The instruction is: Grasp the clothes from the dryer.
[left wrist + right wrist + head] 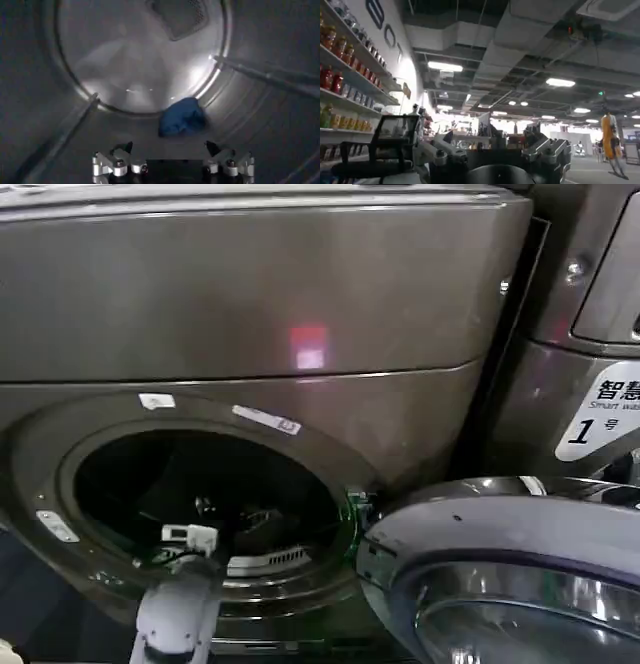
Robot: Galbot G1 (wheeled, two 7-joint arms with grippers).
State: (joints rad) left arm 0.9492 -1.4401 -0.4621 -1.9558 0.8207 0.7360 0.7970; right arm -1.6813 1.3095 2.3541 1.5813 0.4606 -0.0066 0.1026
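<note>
1. Room: we log a shop hall with stocked shelves (340, 85) and ceiling lights behind the right gripper (492, 145), raised, jaws wide, empty.
2. Dark bronze-grey dryer (250, 304): round door (510, 574) swung open rightward, porthole unobstructed.
3. Steel drum (45, 100): blue crumpled cloth (181, 117) on its floor near the back wall.
4. Left gripper (169, 150): inside the drum, jaws wide, short of the cloth, open space between.
</note>
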